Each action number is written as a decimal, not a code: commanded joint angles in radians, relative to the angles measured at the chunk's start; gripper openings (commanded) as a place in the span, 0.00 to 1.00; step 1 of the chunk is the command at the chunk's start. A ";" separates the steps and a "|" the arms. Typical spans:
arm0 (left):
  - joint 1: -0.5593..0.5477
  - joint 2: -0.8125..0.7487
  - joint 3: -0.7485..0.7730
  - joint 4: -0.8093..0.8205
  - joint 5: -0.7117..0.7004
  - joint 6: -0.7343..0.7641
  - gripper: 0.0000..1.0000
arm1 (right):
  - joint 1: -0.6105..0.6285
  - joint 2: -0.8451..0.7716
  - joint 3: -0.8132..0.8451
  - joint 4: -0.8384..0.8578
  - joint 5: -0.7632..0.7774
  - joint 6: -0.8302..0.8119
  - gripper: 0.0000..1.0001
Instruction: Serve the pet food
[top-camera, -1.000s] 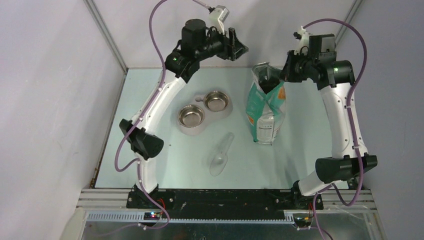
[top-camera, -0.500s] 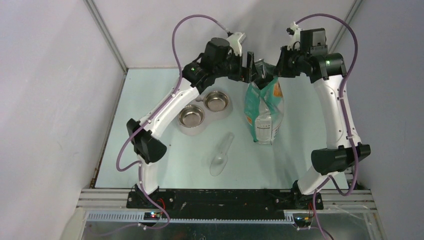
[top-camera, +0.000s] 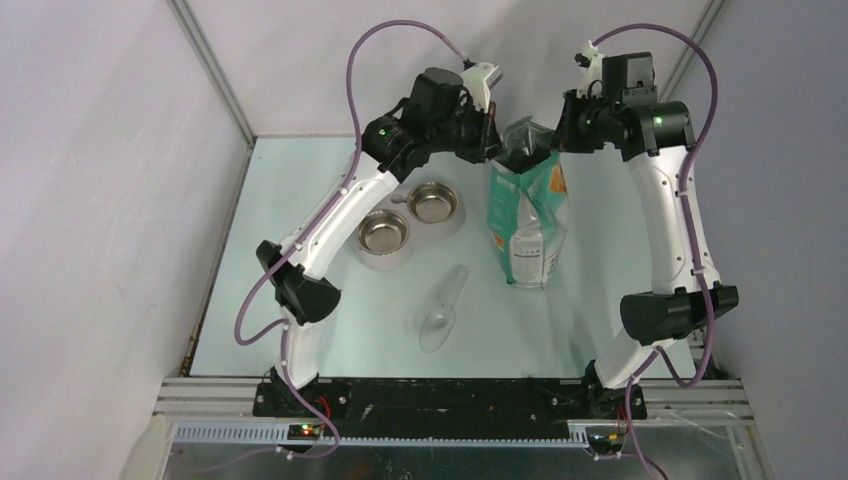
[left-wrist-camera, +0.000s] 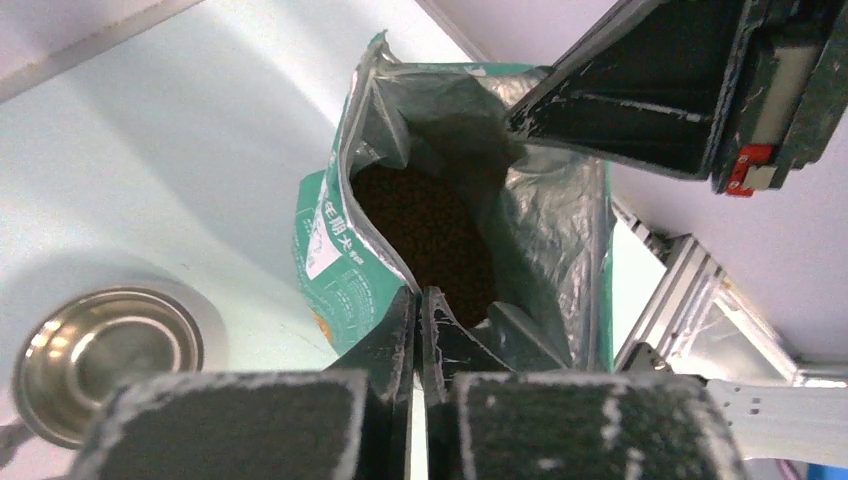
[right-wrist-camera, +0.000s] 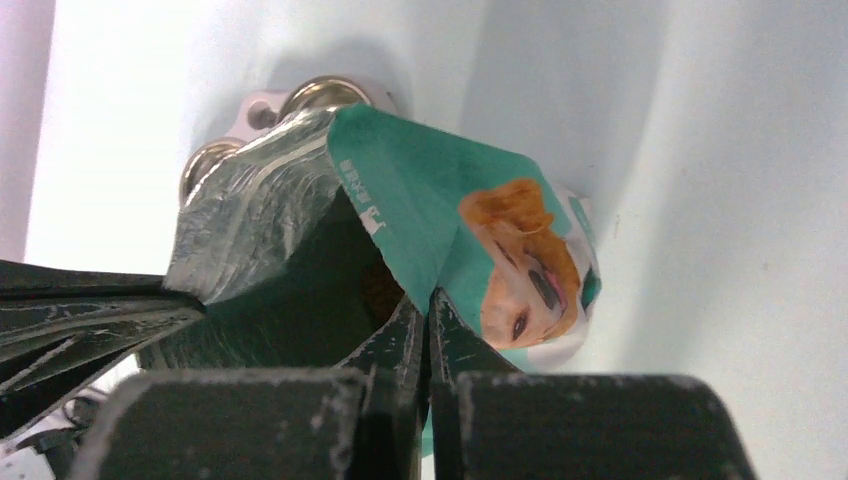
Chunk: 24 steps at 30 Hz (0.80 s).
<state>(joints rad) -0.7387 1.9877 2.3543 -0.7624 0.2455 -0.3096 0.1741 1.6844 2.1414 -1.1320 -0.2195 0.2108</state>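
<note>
The left claw (left-wrist-camera: 418, 300) is pinching the left lip of the bag (top-camera: 528, 215), its fingers pressed together on the foil edge. A second ago it was hanging clear of the bag toward the upper left of the top view, and half a second ago it was standing spread wide at the mouth. The right claw (right-wrist-camera: 425, 302) is pinching the opposite, teal-printed lip, as it was throughout.

With both lips gripped, the mouth is gaping between the two claws. The pet food (left-wrist-camera: 425, 230) is showing as a dark brown mass down inside the bag, with none in the lower steel bowl (top-camera: 383, 232) or the upper steel bowl (top-camera: 434, 203). Opening the bag looks nearly done, with scooping or pouring yet to come.

Both arms are arching up from their bases at the bottom of the top view and bending inward, wrists facing each other across the bag at upper centre. The clear scoop (top-camera: 443, 305) is lying on the surface (top-camera: 300, 200) below the bowls.
</note>
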 joint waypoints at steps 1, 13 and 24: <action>0.000 0.010 0.159 0.047 -0.032 0.146 0.00 | -0.009 -0.081 0.115 0.053 0.027 -0.064 0.00; 0.008 0.037 0.189 0.130 -0.079 0.239 0.00 | -0.001 -0.098 0.242 -0.004 0.085 -0.182 0.00; 0.017 0.015 0.147 0.258 0.082 0.133 0.00 | -0.006 -0.078 0.251 -0.069 0.154 -0.167 0.03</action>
<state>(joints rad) -0.7410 2.0518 2.4714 -0.7040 0.2234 -0.1383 0.1738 1.6958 2.3222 -1.3933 -0.0708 0.0521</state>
